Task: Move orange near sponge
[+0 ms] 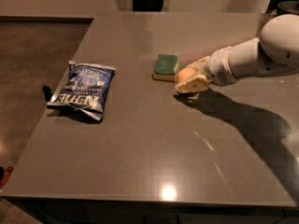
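Note:
The sponge [166, 66], dark green on top with a pale yellow base, lies on the grey table a little right of centre. The orange [184, 73] sits just to its right, almost touching it, and only its upper left part shows between the fingers of my gripper [188, 80]. The gripper comes in from the right on a white arm [252, 55], low over the table, and is opening around the orange.
A blue chip bag [84, 89] lies at the left of the grey table [154, 143], near its left edge. A small dark object [47, 93] sits beside the bag at the edge. The floor drops away on the left.

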